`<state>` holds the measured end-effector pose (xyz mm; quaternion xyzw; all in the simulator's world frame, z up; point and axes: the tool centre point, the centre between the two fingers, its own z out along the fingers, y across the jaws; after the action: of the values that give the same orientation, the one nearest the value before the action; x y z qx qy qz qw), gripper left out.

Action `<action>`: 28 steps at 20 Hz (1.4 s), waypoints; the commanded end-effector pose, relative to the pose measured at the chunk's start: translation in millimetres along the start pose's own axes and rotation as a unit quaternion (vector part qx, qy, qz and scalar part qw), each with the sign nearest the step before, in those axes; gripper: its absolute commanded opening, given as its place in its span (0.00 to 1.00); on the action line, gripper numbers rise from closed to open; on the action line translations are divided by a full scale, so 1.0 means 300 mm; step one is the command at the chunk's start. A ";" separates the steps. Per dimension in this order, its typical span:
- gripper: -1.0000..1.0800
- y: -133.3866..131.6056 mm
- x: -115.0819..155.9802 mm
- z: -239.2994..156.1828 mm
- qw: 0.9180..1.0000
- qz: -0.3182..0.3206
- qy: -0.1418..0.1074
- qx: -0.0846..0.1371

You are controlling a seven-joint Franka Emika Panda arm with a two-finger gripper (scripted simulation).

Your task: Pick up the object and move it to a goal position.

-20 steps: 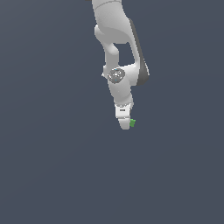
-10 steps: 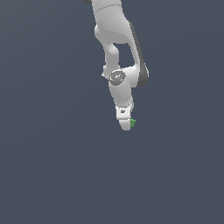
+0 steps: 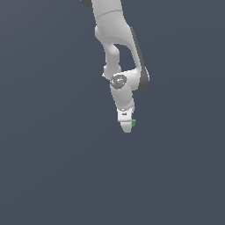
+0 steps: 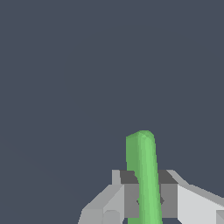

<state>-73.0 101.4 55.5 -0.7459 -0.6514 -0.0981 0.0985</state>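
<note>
Gripper point(image 3: 127, 127) clamped on the small bright green round-ended stick point(image 4: 144, 175)

You have the stick pinched between both fingers; carry it smoothly toward the goal, avoiding jerks so it doesn't slip.

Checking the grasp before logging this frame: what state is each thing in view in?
gripper: shut on the green object, pointing down.
green object: clamped between the two fingers, sticking out past them, touching nothing else in view.
arm: reaching down from above.
</note>
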 end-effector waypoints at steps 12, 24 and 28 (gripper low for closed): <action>0.00 0.013 0.010 -0.016 1.000 0.000 0.000 0.000; 0.00 0.147 0.104 -0.186 1.000 0.000 0.000 0.000; 0.00 0.217 0.153 -0.272 1.000 0.000 0.000 0.000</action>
<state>-12.2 112.5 134.1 -0.7457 -0.6517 -0.0982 0.0980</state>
